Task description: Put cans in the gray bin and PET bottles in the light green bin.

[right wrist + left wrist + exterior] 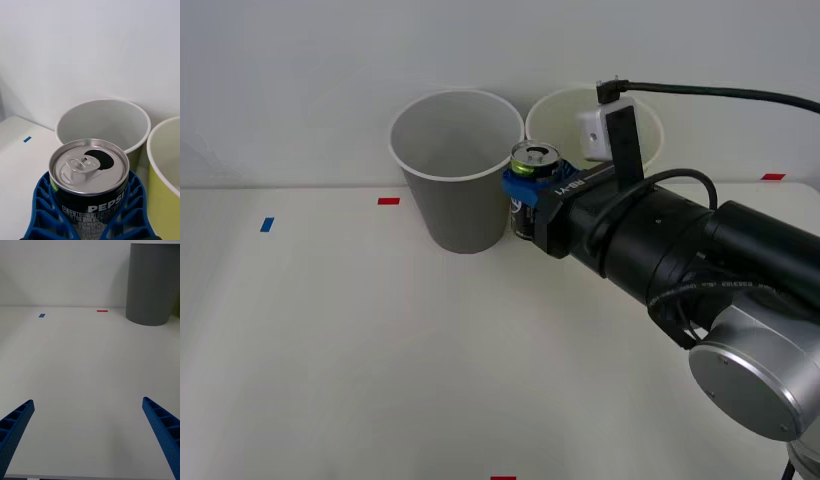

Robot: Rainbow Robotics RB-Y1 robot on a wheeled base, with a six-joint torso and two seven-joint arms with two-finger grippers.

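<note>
- Your right gripper (pixel 523 190) is clamped on the can (pixel 534 160): the blue ribbed fingers (pixel 43 210) wrap both sides of its dark body, with the silver top and its open pull-tab hole standing clear above them.
- You are holding the can upright. In the right wrist view the word PEPSI reads level on its side.
- From the front, the can sits off the table (pixel 330 340), just beside the gray bin (pixel 458 170), near the gap between it and the light green bin (pixel 560 110). Its top is above the gray bin's white rim.
- In the right wrist view the gray bin's pale inside opens just beyond the can, and the light green bin's yellow-green wall stands close at one side.
- The two bins stand side by side at the far edge of the table, rims nearly touching, the gray one to the robot's left.
- Your left gripper (pixel 88 438) hangs low over bare table with its blue fingers spread wide apart, holding nothing. The gray bin stands well ahead of it.
- Small red and blue tape marks (pixel 388 201) lie on the table near the bins.
</note>
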